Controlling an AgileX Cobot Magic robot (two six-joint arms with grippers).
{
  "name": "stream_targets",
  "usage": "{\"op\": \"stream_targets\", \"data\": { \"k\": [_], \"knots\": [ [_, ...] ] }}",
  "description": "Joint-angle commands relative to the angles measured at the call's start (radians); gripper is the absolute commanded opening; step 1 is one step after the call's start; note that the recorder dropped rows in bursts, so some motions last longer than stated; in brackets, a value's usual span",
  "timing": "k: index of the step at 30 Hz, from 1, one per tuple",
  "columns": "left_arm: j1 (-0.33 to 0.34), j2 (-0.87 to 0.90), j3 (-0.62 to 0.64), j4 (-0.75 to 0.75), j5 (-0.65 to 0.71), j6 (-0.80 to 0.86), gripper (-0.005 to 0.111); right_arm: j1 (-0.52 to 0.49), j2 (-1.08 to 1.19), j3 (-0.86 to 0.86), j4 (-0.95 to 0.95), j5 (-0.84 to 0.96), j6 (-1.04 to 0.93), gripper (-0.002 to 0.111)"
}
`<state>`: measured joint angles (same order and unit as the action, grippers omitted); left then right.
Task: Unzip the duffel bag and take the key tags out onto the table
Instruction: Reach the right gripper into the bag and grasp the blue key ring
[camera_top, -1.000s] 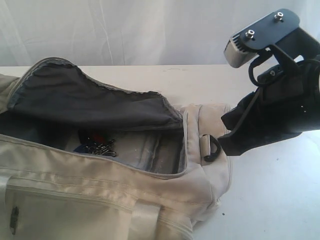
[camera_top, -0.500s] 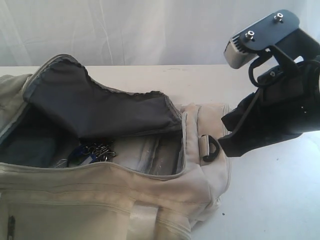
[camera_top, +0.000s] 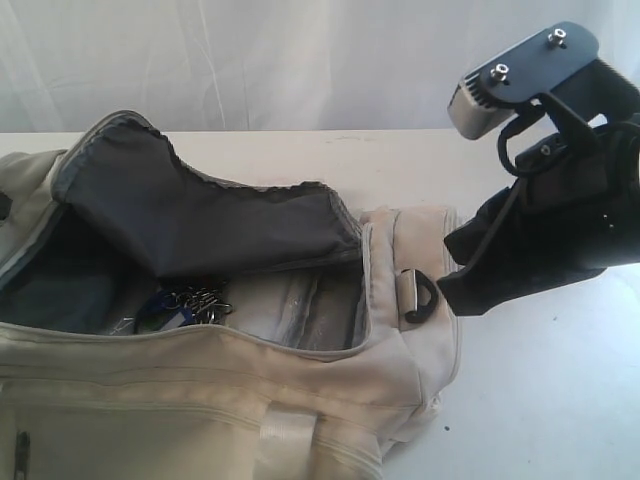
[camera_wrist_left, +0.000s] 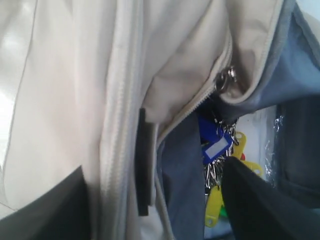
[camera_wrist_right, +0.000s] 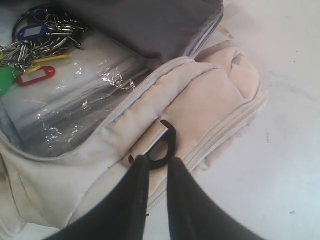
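The cream duffel bag (camera_top: 330, 390) lies unzipped on the white table (camera_top: 545, 400), its dark-lined flap (camera_top: 200, 215) folded back. The key tags (camera_top: 185, 303) lie inside on crinkled plastic; blue, yellow, red and green ones show (camera_wrist_right: 35, 55). My right gripper (camera_top: 445, 290) is shut near the black D-ring (camera_wrist_right: 167, 142) at the bag's end. In the left wrist view my left gripper (camera_wrist_left: 154, 167) stands open at the bag's other end. Its fingers (camera_wrist_left: 260, 205) are wide apart astride the zipper edge (camera_wrist_left: 117, 150), and the key tags (camera_wrist_left: 220, 150) lie just beyond one fingertip. The exterior view does not show it.
A metal zipper pull (camera_wrist_left: 227, 77) hangs at the corner of the opening. A closed side-pocket zipper (camera_top: 150, 405) and a webbing strap (camera_top: 285, 440) run along the bag's front. White curtain (camera_top: 300, 60) behind. Bare table (camera_wrist_right: 285, 100) lies to the right of the bag.
The bag's front wall has sunk and the lined flap's left part has shifted away from the left end, so more of the key tags shows. The right arm has held still near the D-ring.
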<state>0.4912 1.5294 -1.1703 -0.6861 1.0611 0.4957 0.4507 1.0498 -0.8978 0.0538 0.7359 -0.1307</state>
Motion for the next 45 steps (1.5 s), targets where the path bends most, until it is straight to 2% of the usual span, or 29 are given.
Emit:
{"op": "stream_targets", "data": {
  "k": [1, 3, 6, 9, 11, 13, 15, 18, 20, 24, 27, 30, 32, 35, 41, 45],
  "knots": [
    [-0.004, -0.064, -0.074, -0.023, -0.003, -0.013, 0.063, -0.004, -0.005, 0.004, 0.053, -0.020, -0.002, 0.013],
    [-0.004, -0.113, -0.121, -0.023, -0.026, -0.030, 0.054, -0.004, -0.005, 0.004, 0.126, -0.062, -0.049, 0.013],
    [-0.004, -0.214, -0.135, -0.056, -0.053, -0.051, 0.034, -0.004, 0.006, 0.002, 0.377, -0.140, -0.267, 0.013],
    [-0.012, -0.291, -0.103, -0.177, 0.030, 0.043, 0.016, 0.008, 0.062, -0.015, 0.447, -0.224, -0.325, 0.009],
    [-0.095, -0.345, -0.034, -0.270, 0.121, 0.222, 0.000, 0.048, 0.162, -0.068, 0.447, -0.240, -0.335, 0.001],
    [-0.214, -0.372, 0.058, -0.277, 0.107, 0.307, 0.000, 0.094, 0.268, -0.102, 0.447, -0.284, -0.368, 0.000],
    [-0.338, -0.373, 0.155, -0.247, 0.014, 0.362, 0.000, 0.144, 0.388, -0.137, 0.447, -0.304, -0.370, 0.000],
    [-0.502, -0.362, 0.268, -0.114, -0.153, 0.330, 0.000, 0.235, 0.543, -0.188, 0.447, -0.172, -0.370, 0.000],
    [-0.545, -0.360, 0.299, -0.056, -0.151, 0.262, 0.000, 0.281, 0.613, -0.199, 0.447, -0.057, -0.368, 0.000],
    [-0.564, -0.360, 0.301, -0.005, -0.102, 0.211, 0.000, 0.328, 0.691, -0.199, 0.442, 0.054, -0.366, 0.000],
    [-0.564, -0.360, 0.301, -0.005, -0.092, 0.206, 0.000, 0.328, 0.698, -0.212, 0.431, 0.063, -0.366, 0.000],
    [-0.564, -0.360, 0.301, -0.005, -0.081, 0.194, 0.000, 0.326, 0.685, -0.264, 0.406, -0.001, -0.361, 0.000],
    [-0.564, -0.360, 0.301, -0.007, -0.066, 0.193, 0.000, 0.326, 0.677, -0.330, 0.406, -0.115, -0.356, 0.000],
    [-0.564, -0.360, 0.301, -0.008, -0.063, 0.180, 0.000, 0.326, 0.699, -0.452, 0.324, -0.212, -0.145, 0.000],
    [-0.564, -0.362, 0.267, 0.035, -0.039, 0.125, 0.000, 0.301, 0.782, -0.617, 0.069, -0.025, 0.192, 0.000],
    [-0.564, -0.389, 0.208, 0.205, -0.058, 0.008, 0.000, 0.260, 0.839, -0.639, 0.085, 0.032, 0.221, 0.000]
  ]
}}
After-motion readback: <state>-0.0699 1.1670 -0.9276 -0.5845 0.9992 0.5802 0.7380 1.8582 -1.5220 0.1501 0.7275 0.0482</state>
